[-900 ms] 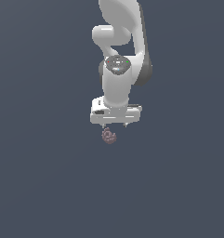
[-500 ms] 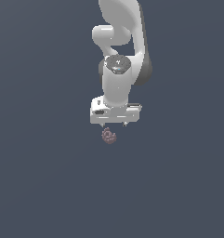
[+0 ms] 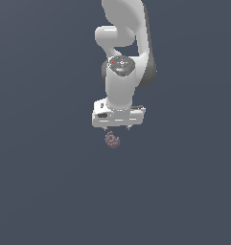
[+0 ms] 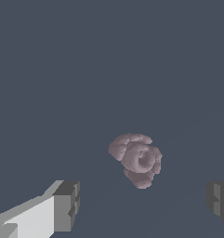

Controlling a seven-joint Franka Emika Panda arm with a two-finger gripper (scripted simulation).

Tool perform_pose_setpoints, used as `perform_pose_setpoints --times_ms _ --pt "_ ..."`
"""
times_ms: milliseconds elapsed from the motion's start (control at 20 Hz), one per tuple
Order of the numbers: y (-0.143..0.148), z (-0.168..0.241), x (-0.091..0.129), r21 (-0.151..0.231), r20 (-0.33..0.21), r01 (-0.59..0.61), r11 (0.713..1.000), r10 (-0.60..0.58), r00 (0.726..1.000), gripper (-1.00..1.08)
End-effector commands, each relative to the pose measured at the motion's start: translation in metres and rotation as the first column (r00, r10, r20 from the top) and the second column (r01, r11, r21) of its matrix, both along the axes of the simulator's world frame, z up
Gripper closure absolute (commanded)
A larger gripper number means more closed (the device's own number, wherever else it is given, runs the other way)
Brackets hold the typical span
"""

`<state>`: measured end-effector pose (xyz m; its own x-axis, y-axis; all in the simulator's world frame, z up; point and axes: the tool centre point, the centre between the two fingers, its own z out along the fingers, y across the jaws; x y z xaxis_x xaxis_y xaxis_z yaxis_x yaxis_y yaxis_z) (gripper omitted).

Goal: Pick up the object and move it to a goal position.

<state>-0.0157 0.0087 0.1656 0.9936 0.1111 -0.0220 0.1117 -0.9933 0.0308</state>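
The object (image 3: 112,140) is a tiny lumpy pinkish-brown thing lying on the flat dark grey surface, just below the white gripper (image 3: 117,128) in the exterior view. In the wrist view the object (image 4: 136,159) looks like a coiled knot, sitting ahead of the gap between the two grey fingertips (image 4: 67,206). The gripper (image 4: 143,204) is open wide and holds nothing; the object is apart from both fingers.
The white arm (image 3: 124,57) rises behind the gripper toward the top of the exterior view. Around the object lies a plain dark grey surface (image 3: 50,182) with nothing else on it.
The gripper has shifted very slightly toward the exterior view's left. The object has stayed where it was.
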Motion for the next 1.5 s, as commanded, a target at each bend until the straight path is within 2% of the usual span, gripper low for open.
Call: perform_pose_setpoints --times_ms 0,400,650,900,1450 --pt "-0.001 -0.001 0.0 0.0 0.0 -0.012 1.0 0.012 1.0 -0.92" --pt "-0.005 -0.012 -0.002 0.006 -0.001 -0.108 0.994 0.108 0.994 -0.92" --pt "-0.009 -0.022 -0.003 0.011 0.0 -0.207 0.978 0.207 0.978 -0.92" --pt "-0.014 -0.035 -0.005 0.018 0.003 -0.324 0.946 0.324 0.946 -0.92" --pt "-0.022 -0.058 -0.011 0.03 0.013 -0.526 0.85 0.526 0.85 -0.92"
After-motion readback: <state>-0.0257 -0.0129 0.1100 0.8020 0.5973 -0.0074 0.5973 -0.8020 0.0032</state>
